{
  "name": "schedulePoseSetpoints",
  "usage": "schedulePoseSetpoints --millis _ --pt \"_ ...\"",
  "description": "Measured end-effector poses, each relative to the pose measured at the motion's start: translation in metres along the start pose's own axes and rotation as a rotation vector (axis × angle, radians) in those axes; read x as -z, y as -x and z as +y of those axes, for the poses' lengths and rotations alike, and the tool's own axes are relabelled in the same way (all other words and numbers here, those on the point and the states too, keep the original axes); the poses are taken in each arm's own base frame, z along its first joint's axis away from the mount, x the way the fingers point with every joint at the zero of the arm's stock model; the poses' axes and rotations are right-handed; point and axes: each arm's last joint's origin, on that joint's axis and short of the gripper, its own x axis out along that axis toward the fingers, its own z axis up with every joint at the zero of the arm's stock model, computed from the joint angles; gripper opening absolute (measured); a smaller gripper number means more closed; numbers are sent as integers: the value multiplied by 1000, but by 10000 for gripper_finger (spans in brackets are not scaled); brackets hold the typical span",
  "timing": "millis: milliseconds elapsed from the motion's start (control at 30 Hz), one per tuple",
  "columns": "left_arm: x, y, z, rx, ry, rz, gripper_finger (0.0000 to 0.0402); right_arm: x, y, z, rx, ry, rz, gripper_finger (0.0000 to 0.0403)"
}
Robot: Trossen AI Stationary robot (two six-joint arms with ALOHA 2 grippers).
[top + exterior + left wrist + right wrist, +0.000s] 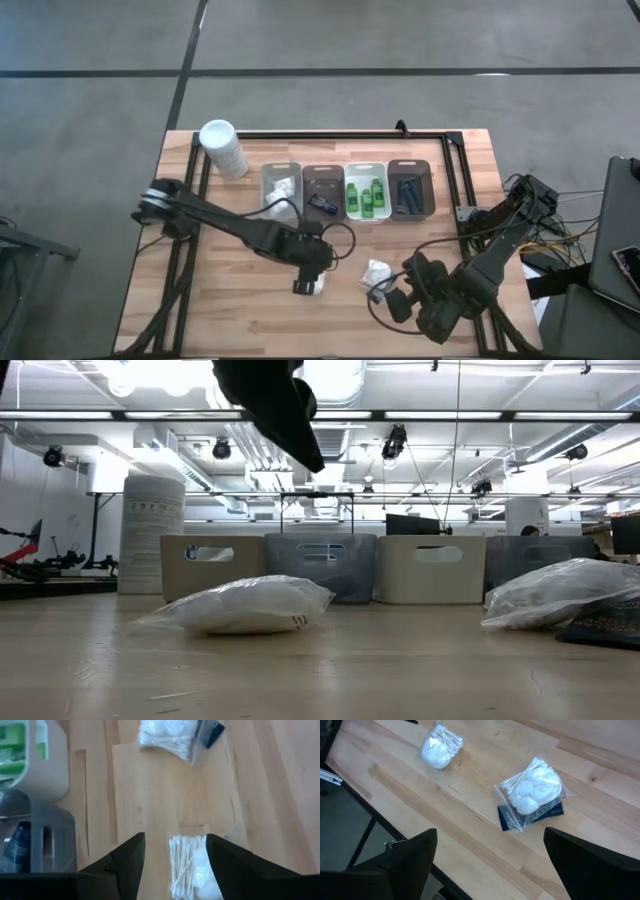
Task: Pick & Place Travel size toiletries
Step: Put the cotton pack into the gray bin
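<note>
The desk (220,310) carries 4 trays (345,190) in a row along its far edge, beside a tall white container (223,148) at the far left corner; the trays already hold a puff packet, black pieces, green bottles (366,196) and dark sticks. 2 packets remain on the bare wood near the front edge. The left gripper (308,284), jaws released, hovers over 1 packet (192,867) (not yet pinched). The right gripper (392,298), jaws spread wide and empty, waits just beside the other packet (532,790).

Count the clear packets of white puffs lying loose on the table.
2: one clear plastic packet of white puffs and swabs under the left claw; another near the right claw. More may sit in the trays.
</note>
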Motion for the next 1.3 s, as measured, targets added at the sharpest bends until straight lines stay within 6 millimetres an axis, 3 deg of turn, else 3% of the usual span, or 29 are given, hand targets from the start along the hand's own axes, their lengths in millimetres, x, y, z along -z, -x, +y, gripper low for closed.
schedulePoseSetpoints --millis 167,1167,1300 --pt "-3 11 1 2 40 -32 216 0 0 1 -7 0 2 363" --pt "3 17 -30 56 9 -33 216 4 1 14 -130 -25 37 363" --pt "4 17 -32 58 16 -29 216 8 -7 16 -113 -35 36 363"
